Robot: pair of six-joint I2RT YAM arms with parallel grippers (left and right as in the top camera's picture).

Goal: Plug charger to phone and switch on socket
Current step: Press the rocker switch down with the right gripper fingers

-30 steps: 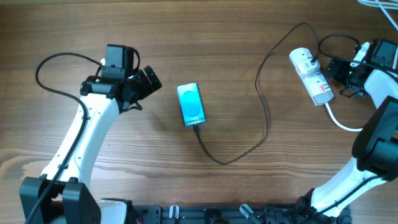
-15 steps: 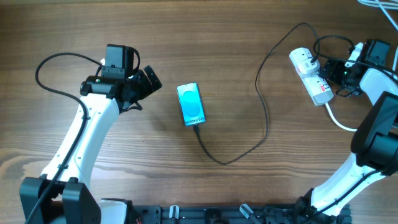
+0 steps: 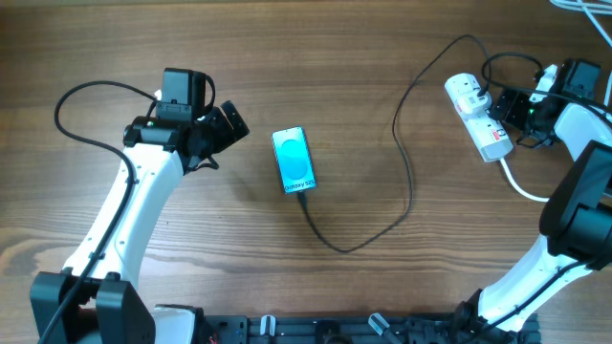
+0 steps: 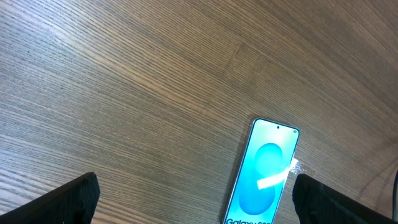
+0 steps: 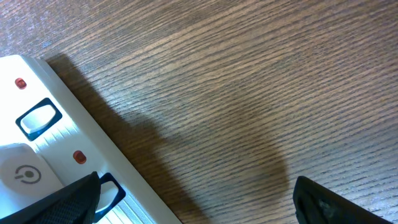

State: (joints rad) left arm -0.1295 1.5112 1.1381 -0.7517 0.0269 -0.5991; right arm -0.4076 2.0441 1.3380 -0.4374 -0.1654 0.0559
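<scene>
The phone [image 3: 294,160] lies flat mid-table, its teal screen lit and facing up. The black charger cable [image 3: 406,182] runs from the phone's near edge, loops right and climbs to a white plug adapter [image 3: 466,92] on the socket [image 3: 482,122]. Whether the tip sits inside the phone cannot be told. My left gripper [image 3: 229,124] hovers open left of the phone [image 4: 264,174], which shows near the right finger. My right gripper [image 3: 512,115] is open beside the socket's right edge. The socket [image 5: 37,143] shows a white rocker switch [image 5: 38,118] and red indicator [image 5: 79,157] by my right gripper's left fingertip [image 5: 71,199].
A thick white lead [image 3: 521,186] leaves the socket's near end and curves toward the right arm. The left arm's own black cable [image 3: 67,105] loops at the far left. White wires [image 3: 585,11] cross the far right corner.
The right gripper has shifted slightly toward mid-table beside the socket. The left arm, phone and cable have not moved.
</scene>
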